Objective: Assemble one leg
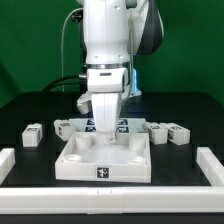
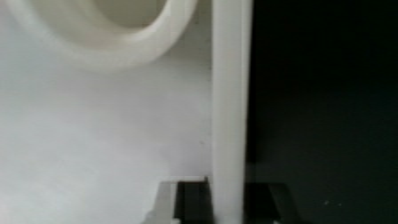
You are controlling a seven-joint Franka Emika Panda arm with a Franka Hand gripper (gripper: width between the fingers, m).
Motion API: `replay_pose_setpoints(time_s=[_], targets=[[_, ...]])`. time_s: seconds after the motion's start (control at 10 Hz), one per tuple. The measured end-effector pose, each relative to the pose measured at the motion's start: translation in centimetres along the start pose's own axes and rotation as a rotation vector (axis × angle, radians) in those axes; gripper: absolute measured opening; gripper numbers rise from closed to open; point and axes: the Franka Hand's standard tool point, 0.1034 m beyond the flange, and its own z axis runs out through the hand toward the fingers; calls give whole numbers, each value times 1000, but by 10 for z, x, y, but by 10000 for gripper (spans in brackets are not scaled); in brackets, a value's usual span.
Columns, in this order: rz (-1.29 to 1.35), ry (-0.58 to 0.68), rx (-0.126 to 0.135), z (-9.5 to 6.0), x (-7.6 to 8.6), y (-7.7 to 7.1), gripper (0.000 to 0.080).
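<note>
Exterior and wrist views. My tool (image 1: 104, 121) stands low at the far rim of the tray (image 1: 103, 172), mid-counter. In the wrist view its dark fingertips (image 2: 175, 205) sit on either side of the tray's upright wall (image 2: 231, 100). Whether they press that wall or merely straddle it, I cannot tell. No leg is in my grip.

A leg (image 1: 33, 135) lies on the counter (image 1: 30, 108) toward the edge at the exterior view's left. More legs (image 1: 170, 132) lie toward the opposite edge, all apart from the tray.

The step appears to be taking hold of the tray. To do it well, I should keep the wall centred between the fingertips, close squarely, and move slowly so the tray slides flat without nudging the legs.

The tray is smooth, matt white plastic, square and shallow, with a round, soft-lipped socket (image 2: 116, 30) in each corner. The leg is a chunky white block with a black-and-white tag. The counter is dull black.
</note>
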Motion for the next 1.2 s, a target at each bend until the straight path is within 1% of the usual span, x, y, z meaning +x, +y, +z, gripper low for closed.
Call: replay_pose_setpoints(time_s=[0.4,0.5,0.6,0.7,0.8,0.9,1.0,1.1,1.2], targets=[[0,0,0,0,0,0,57],[-6,-2,12,0,1,2,57],[-17,0,9,1,6,11,57],[-24,6,-3,1,11,24,57],[-28,10,-7,2,17,32,57],[-26,15,-5,2,25,39,57],[-35,21,-9,2,31,46,57],[-34,25,-7,3,38,49,57],[-42,32,-11,3,50,53,57]])
